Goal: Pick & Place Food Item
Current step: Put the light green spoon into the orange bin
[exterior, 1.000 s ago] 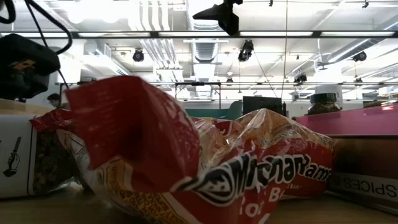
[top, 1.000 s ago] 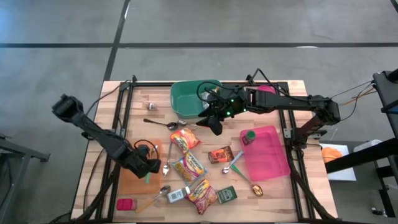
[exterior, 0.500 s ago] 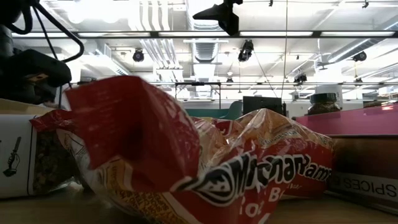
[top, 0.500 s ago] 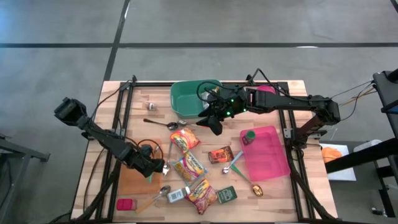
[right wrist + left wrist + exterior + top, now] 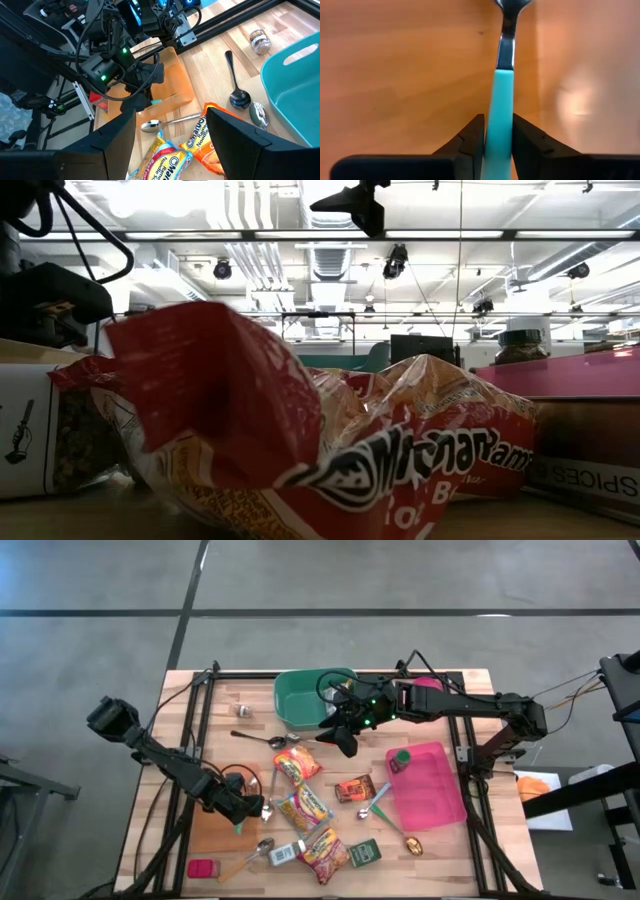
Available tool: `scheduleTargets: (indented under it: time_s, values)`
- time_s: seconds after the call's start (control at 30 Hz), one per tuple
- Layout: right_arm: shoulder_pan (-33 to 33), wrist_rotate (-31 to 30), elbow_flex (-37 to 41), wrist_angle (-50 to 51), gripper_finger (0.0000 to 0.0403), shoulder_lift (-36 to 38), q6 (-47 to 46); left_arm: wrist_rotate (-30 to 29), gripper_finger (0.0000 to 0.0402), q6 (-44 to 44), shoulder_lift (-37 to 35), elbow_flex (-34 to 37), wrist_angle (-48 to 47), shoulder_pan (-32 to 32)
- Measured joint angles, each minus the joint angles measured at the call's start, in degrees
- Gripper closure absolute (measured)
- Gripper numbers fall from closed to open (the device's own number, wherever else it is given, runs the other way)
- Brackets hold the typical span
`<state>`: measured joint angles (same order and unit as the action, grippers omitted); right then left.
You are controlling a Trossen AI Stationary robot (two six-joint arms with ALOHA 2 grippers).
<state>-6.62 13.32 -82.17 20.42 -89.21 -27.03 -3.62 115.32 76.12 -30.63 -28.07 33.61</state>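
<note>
**Left tool pinches a spoon handle while the noodle packets wait mid-desk**

Low in the left of the overhead frame, the left tool (image 5: pixel 243 812) sits over an orange tray, and its wrist camera explains the pose: the two dark fingers (image 5: pixel 470 142) press either side of a teal-handled spoon (image 5: pixel 499 120), which runs straight up the frame between them, flat against the tray. The handle looks smooth and plastic, giving way to a narrow polished metal neck near the top edge. I judge the grip light, with the fingers just touching the handle rather than biting hard.

The food itself lies just right of that tray, at centre frame: crinkled, glossy ramen packets (image 5: pixel 302 808) in red and orange, soft and pillowy, likely to buckle under a squeeze. One fills the desk-level view, its foil edge (image 5: pixel 220 395) bent upward.

The right tool (image 5: pixel 344 740) hangs above centre, beside a green plastic bin (image 5: pixel 300 700), its fingers (image 5: pixel 117 137) spread apart with nothing between them, aimed mostly sideways, to the left across the desk. A rigid pink tray (image 5: pixel 432 790) sits to the right, a small green-lidded jar (image 5: pixel 401 758) on its corner. The wooden desk (image 5: pixel 225 690) shows pale plank grain.
</note>
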Motion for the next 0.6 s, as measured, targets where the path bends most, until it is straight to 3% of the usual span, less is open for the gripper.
scheduleTargets:
  time_s: [0.6]
  values:
    - [0.1,0.2,0.0,0.4,0.0165,0.0,0.0,0.2,0.0289,-8.8,-1.4,0.2,6.1,-0.5]
